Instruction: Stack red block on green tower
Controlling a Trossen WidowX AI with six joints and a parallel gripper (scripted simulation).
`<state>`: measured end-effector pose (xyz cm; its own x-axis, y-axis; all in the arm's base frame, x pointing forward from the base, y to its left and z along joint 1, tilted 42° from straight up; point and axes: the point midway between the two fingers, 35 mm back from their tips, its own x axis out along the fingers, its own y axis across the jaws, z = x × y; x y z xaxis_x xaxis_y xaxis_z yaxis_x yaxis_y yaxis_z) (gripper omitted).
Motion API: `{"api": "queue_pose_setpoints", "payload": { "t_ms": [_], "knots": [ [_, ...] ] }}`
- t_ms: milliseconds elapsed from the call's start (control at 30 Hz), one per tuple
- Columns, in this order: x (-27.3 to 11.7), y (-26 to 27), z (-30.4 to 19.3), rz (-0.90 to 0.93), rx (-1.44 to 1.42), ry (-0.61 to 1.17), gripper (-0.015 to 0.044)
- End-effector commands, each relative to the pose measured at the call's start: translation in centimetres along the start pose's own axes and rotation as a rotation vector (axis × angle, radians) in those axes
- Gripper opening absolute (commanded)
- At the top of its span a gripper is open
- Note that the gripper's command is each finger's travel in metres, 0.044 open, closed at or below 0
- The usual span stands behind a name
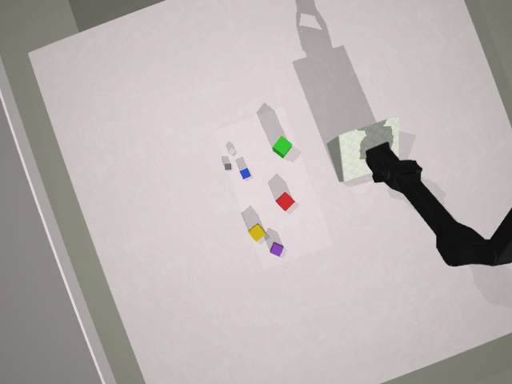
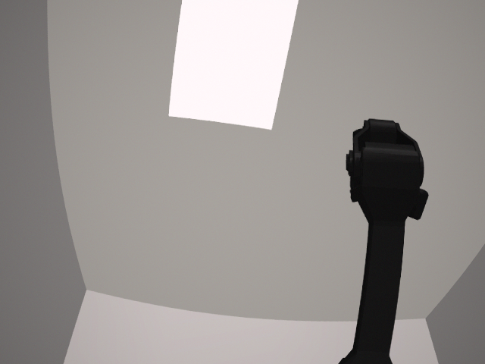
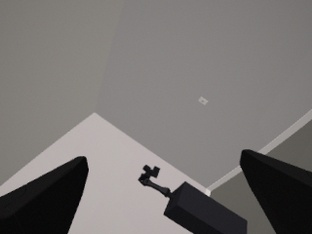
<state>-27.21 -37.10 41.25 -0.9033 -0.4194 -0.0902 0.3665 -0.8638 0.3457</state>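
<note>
Jaws spread wide and holding nothing, the gripper (image 1: 374, 158) is hovering well right of the red block (image 1: 285, 201), itself lying just near of the green tower (image 1: 282, 146).

We see the red block (image 1: 285, 201) lying flat on the desk (image 1: 165, 289), corner-on to us — apart from the green tower (image 1: 282, 146), which stands upright just beyond it with nothing on top.
</note>
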Motion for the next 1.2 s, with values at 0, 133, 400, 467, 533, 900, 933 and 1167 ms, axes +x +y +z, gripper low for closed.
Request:
{"api": "queue_pose_setpoints", "payload": {
  "t_ms": [0, 133, 400, 467, 533, 900, 933, 1167],
  "knots": [
    [-1.5, 2.5, -3.3, 0.104, -0.035, 0.1, 0.044],
    [-3.9, 5.7, -8.1, 0.237, -0.191, 0.227, 0.044],
    [-11.6, 10.3, -17.3, 0.52, -0.481, 0.46, 0.044],
    [-13.9, 10.9, -19.5, 0.594, -0.551, 0.515, 0.044],
    [-16.1, 11.3, -21.3, 0.66, -0.614, 0.561, 0.044],
    [-30.5, 10.4, -31.8, 1.148, -1.081, 0.811, 0.044],
    [-31.9, 10.0, -32.5, 1.195, -1.122, 0.831, 0.044],
    [-41.1, 5.6, -36.7, 1.531, -1.396, 0.961, 0.044]
  ]
}}
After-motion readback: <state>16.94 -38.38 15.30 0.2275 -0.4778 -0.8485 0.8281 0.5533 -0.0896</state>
